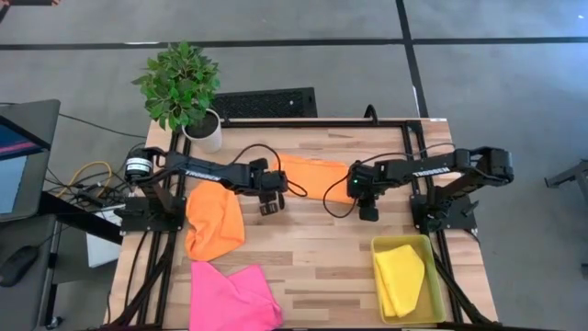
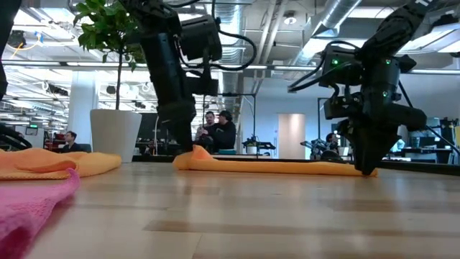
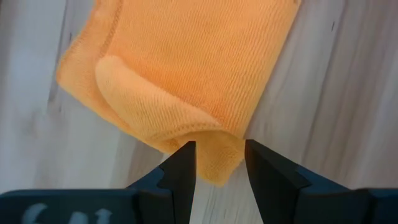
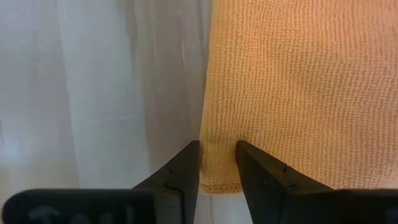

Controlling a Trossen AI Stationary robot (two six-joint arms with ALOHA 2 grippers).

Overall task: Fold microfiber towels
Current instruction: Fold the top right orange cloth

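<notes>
The hot pink towel (image 1: 231, 296) lies nearest the low camera, filling the lower left of that frame and sitting at the bottom left of the worktop (image 1: 312, 253) in the high view. Just above it there, a loosely bunched orange towel (image 1: 215, 221) rests by the left arm's base. At the lower right of the high view a yellow towel (image 1: 401, 279), already folded, lies inside the yellow bin (image 1: 439, 308).

The towel being worked is the second orange towel (image 1: 314, 175), spread flat in the upper middle of the high view between the two arms. The left gripper (image 3: 219, 163) is low at the towel's left end, its jaws standing on either side of a corner where a flap of cloth is curled over; they are still part open around that corner. The right gripper (image 4: 217, 163) is down at the right end, its jaws set on either side of the towel's hemmed edge, still part open. In the low view the right gripper reaches the worktop and the left one is a little above it, at the two ends of the flat orange strip.

The step in hand looks like taking hold of two corners for a fold. The next move likely calls for lifting both ends together, evenly, and carrying them across to the opposite edge without letting the thin cloth slip or sag in the middle.
</notes>
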